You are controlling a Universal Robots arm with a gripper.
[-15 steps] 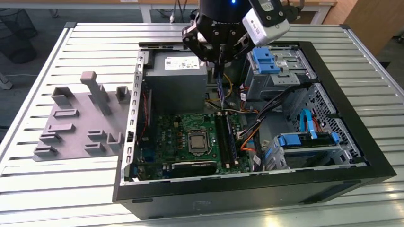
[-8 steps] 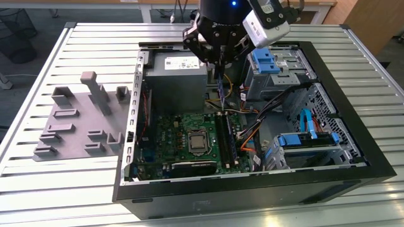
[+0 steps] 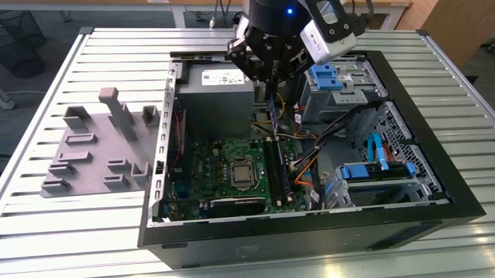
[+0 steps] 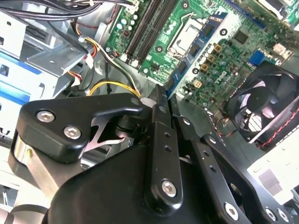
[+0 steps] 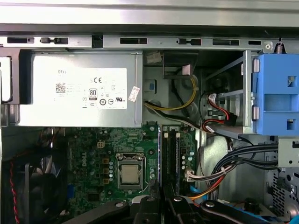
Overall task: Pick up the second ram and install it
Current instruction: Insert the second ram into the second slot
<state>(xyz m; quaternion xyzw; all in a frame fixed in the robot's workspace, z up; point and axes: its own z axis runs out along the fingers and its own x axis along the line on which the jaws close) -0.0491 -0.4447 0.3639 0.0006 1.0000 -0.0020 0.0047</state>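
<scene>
In the exterior view my gripper (image 3: 269,86) hangs over the open computer case, above the back end of the motherboard (image 3: 232,174). Its fingers are shut on the second ram (image 3: 272,110), a thin blue-green strip seen edge-on just below the fingertips. The strip is held above the black memory slots (image 3: 270,165) and in line with them. A similar strip (image 3: 281,174) stands in the slot beside them. In the first wrist view the black fingers (image 5: 149,205) (image 4: 161,140) meet at the near end of the slots (image 5: 171,154) (image 4: 149,23), in the second off the board's edge.
The grey holder tray (image 3: 101,145) with upright blocks lies on the slatted table at the exterior view's left. Inside the case sit the grey power supply (image 3: 220,95), the processor socket (image 3: 241,174), cable bundles (image 3: 325,150), blue drive brackets (image 3: 371,171) and a fan (image 4: 261,102).
</scene>
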